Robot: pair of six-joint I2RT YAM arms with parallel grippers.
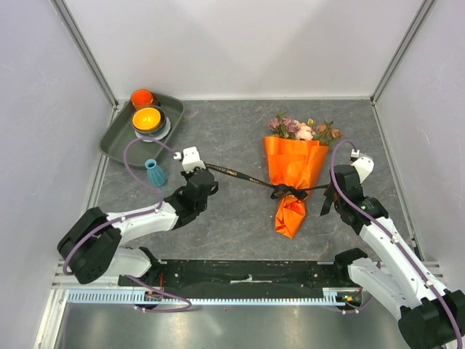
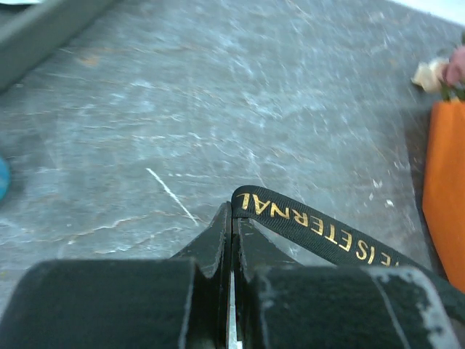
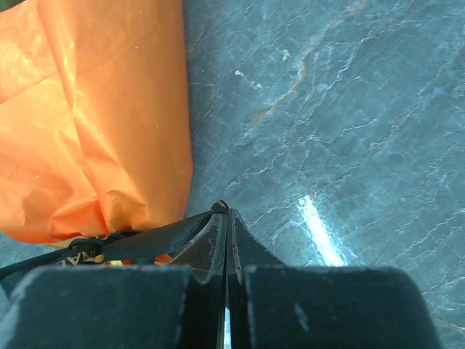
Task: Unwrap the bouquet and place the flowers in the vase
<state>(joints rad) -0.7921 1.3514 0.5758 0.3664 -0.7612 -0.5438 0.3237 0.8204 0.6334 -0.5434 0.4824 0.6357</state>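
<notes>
We note a robotics lab cell — white panel walls [image 1: 240, 43] on aluminium posts [image 1: 86, 51], grey slate-look table [image 1: 232, 138], black mounting rail [image 1: 247, 270] at its edge.

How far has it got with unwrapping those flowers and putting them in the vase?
Early days. Done: nothing finished; the bouquet lies wrapped in orange paper, its knot looking tied, and the teal vase holds no flowers. In hand: the left gripper and right gripper each pinch an end of the black ribbon, stretched out sideways. Left: loosen the ribbon, open the paper, stand the roses in the vase.
</notes>
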